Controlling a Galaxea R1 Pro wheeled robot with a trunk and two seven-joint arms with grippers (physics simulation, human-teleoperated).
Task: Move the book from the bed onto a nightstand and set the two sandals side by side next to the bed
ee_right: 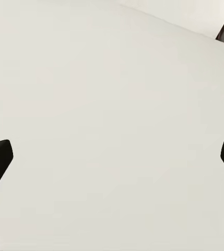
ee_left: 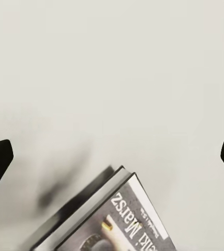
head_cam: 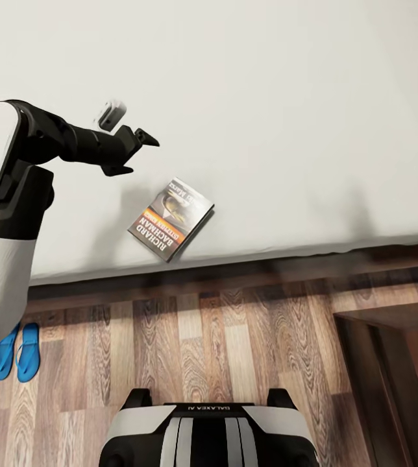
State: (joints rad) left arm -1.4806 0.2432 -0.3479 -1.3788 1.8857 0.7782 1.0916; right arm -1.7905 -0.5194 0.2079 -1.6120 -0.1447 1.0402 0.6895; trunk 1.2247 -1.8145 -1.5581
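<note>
Sandals [head_cam: 15, 351] already lay side by side on floor beside bed [head_cam: 313, 84]; that part judged done. Book [head_cam: 171, 218] remained on mattress near edge, not gripped, nightstand move pending. Left gripper [head_cam: 133, 154] hovered just up-bed of book, jaws wide, empty. Right gripper [ee_right: 112, 157] also wide over bare mattress.

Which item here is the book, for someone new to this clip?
Start at the bed, the large white mattress. Near its front edge lies the book, flat and askew, beside the open left hand. Its dark cover with an orange band is the only print on the sheet.
</note>
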